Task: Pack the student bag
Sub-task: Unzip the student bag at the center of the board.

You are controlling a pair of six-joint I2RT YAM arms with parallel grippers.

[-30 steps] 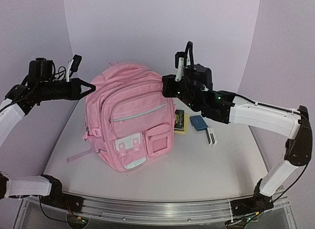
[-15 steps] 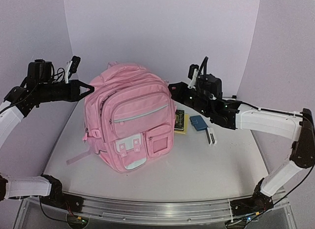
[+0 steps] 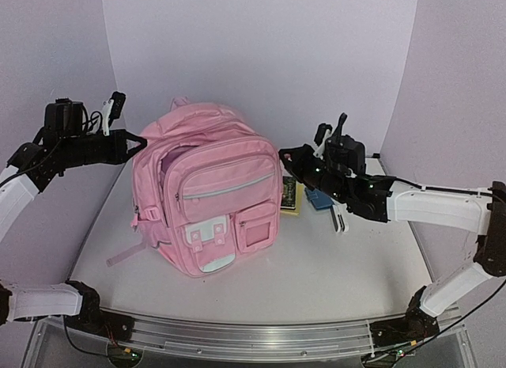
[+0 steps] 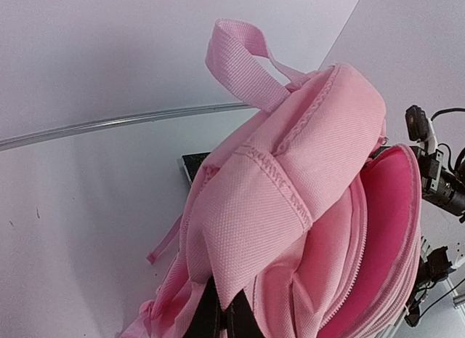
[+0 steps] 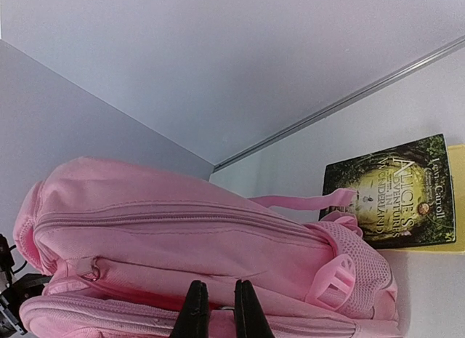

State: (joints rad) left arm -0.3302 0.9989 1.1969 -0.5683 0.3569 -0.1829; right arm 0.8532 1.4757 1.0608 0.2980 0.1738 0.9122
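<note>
Your left gripper (image 3: pixel 139 141) is clamped on the bag's (image 3: pixel 209 194) upper-left edge, mouth gaping | right gripper (image 3: pixel 285 154) closed on the right side of the upright bag at frame centre | book (image 3: pixel 289 195) lies directly below it, long axis up-frame; your right arm is nearer

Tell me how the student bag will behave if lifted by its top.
Probably floppy: the student bag is soft fabric, bunching where the left claw pinches it. Likely light: its open compartment shows only lining.
</note>
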